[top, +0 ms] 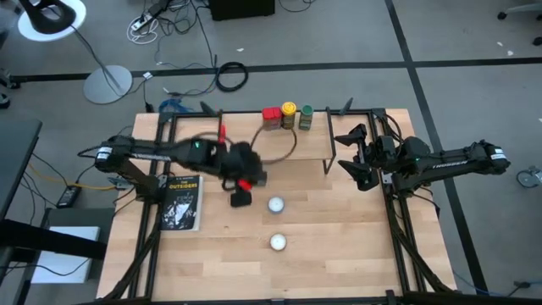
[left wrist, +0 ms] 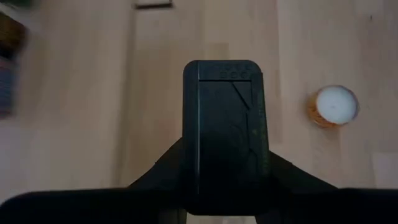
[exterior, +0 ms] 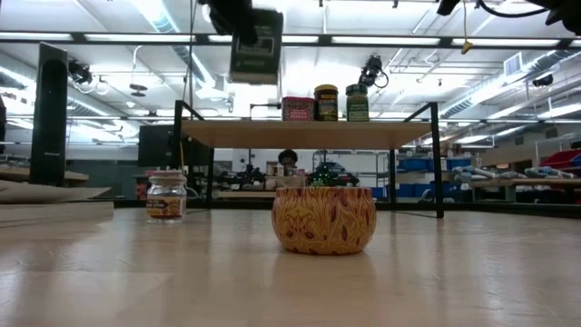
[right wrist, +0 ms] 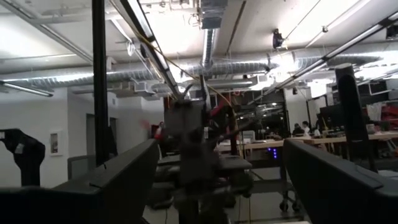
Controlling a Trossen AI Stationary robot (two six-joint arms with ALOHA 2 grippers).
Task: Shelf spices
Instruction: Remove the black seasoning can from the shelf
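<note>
A: Right, where is the dark square tin (left wrist: pixel 225 134)?

B: Clamped between the fingers of the left gripper (top: pixel 241 196). The left wrist view shows the tin filling the gap, one dark finger tight on each side. In the low view it hangs in the air, higher than the shelf (exterior: pixel 309 133) and off toward its left end.

A: And the other spices?

B: The red box (top: pixel 271 117), the yellow-lidded jar (top: pixel 289 113) and the green-lidded jar (top: pixel 306 116) stand in a row on the shelf. The tan jar (exterior: pixel 166 195) is on the tabletop (exterior: pixel 472 272) left of the shelf in the low view. So I'd judge three shelved, one in the air, one waiting.

A: What else sits near the shelf?

B: Two patterned round tins; the nearer one (exterior: pixel 324 219) stands in front of the shelf. A book (top: pixel 182 202) lies further out, under the left arm.

A: The right gripper (top: pixel 349 151)?

B: Parked beside the shelf's right end, fingers spread apart, nothing between them.

A: What could go wrong?

B: The tin is tall and held by its sides. Brought in low, it could strike the shelf edge or a black leg. Set down too close to the red box, it could shove that row along. Released while tilted, it might topple off the narrow plank.
</note>
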